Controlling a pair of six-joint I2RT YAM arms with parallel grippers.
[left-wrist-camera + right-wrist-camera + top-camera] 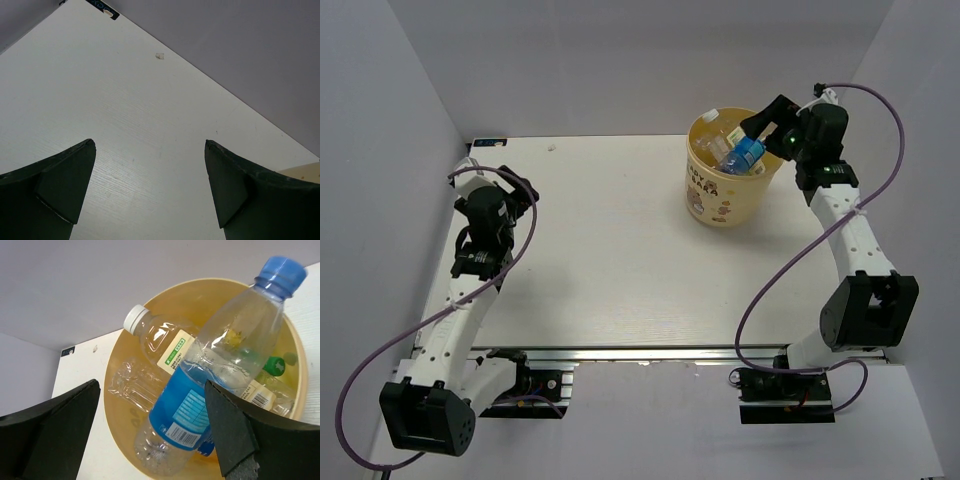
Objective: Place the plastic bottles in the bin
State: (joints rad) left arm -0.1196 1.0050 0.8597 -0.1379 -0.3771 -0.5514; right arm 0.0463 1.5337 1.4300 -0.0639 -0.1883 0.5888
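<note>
Right wrist view: bin (200, 295) holds several plastic bottles (225, 350).

Top camera and close right wrist camera both see the bin (725, 195)

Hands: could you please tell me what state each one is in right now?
Left hand: open, holding nothing.
Right hand: open, over the blue-label bottle leaning in the bin.
</note>
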